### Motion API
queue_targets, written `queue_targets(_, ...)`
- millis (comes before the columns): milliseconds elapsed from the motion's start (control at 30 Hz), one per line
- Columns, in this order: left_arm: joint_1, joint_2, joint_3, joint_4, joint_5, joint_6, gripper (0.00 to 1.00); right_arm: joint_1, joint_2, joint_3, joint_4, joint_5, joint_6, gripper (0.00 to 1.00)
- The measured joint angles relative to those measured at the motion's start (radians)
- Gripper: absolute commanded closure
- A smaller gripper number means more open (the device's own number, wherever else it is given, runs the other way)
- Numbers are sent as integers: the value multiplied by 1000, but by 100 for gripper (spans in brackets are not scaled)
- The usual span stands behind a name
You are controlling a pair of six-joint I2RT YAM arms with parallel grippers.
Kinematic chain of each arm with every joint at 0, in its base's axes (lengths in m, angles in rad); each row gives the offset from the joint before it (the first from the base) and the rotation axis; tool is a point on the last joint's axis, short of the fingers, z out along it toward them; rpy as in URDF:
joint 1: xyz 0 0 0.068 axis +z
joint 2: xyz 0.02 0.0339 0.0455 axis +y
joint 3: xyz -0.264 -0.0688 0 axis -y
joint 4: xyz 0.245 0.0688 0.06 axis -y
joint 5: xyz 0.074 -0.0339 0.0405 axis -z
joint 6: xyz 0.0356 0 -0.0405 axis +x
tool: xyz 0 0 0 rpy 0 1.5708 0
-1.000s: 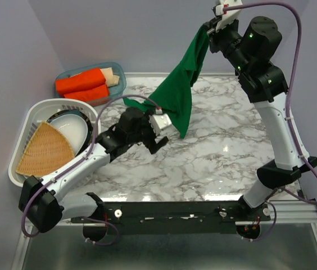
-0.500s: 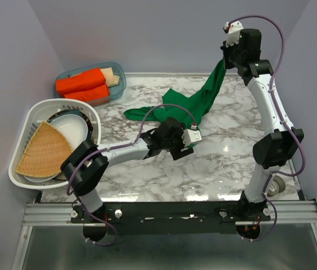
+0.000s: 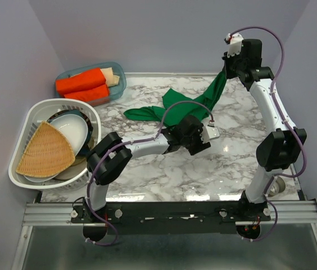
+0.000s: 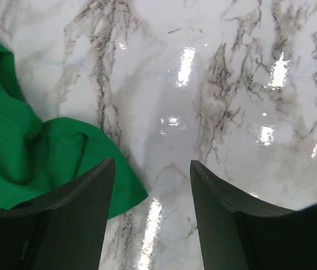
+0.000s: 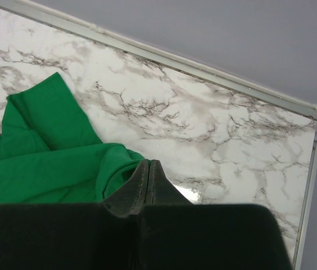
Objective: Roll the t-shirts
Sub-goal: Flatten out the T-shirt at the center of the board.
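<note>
Green soft cloth: one plain t-shirt (image 3: 188, 109), crumpled in loose folds on the glossy, grey-veined marble bench (image 3: 231, 163); one edge rises to the right hand (image 5: 149, 164), which is pinched tight on the fabric. Left hand (image 4: 152, 169) part open, empty, the shirt's edge beside its left finger

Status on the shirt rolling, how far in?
Done: orange rolled cloths lie in the blue plastic tub, seemingly finished. In hand: the plain green cotton t-shirt lies crumpled on the marble tabletop, one end lifted by the right gripper, jaws shut; left gripper open at its edge. Left: flatten, roll it.
</note>
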Motion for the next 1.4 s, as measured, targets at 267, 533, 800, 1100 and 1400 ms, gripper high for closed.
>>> queue_targets(267, -30, 37, 0, -41, -27, -16, 29, -31, -20, -28, 24, -28, 25, 100)
queue_targets(533, -25, 76, 17, -60, -89, -28, 30, -42, -50, -55, 27, -40, 35, 100)
queue_targets(800, -4, 106, 55, -75, -105, -48, 35, -43, -50, -56, 27, -43, 35, 100)
queue_targets(1100, 35, 153, 85, -90, -110, -77, 50, -43, -50, -58, 29, -50, 35, 100)
queue_targets(1400, 42, 170, 134, -180, -90, -85, 100, -45, -50, -58, 31, -50, 35, 100)
